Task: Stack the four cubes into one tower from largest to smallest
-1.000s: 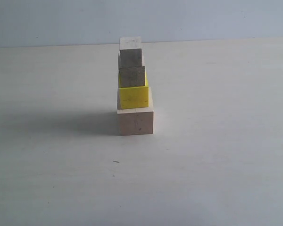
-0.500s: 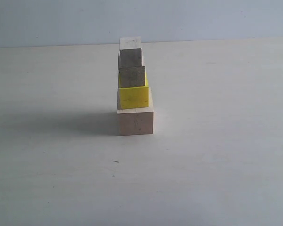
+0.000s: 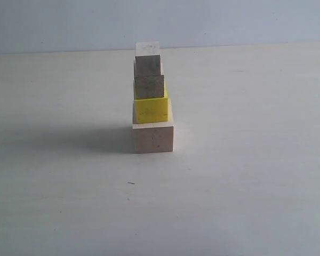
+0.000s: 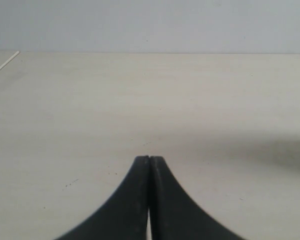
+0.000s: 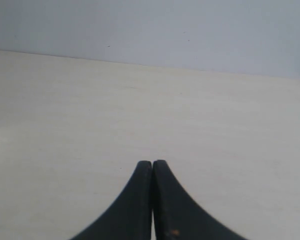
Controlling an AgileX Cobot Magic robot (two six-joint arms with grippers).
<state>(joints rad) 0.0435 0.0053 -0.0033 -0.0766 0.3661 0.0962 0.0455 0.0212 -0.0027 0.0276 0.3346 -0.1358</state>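
In the exterior view the tower stands as one column on the pale table (image 3: 245, 176). The pale pinkish largest cube (image 3: 153, 137) is at the bottom, and the yellow cube (image 3: 151, 109) sits on it. A small wooden cube (image 3: 149, 87) rests on the yellow one, and the smallest wooden cube (image 3: 148, 60) is on top. Neither arm shows in that view. My left gripper (image 4: 149, 158) is shut over bare table with nothing between its fingers. My right gripper (image 5: 152, 162) is likewise shut and empty. Only a sliver of the bottom cube shows at the left edge of the right wrist view.
The tower throws a soft shadow (image 3: 69, 140) to its left on the table. A light blue-grey wall (image 3: 229, 21) backs the table's far edge. A thin line (image 4: 4, 65) marks the table at one corner of the left wrist view.
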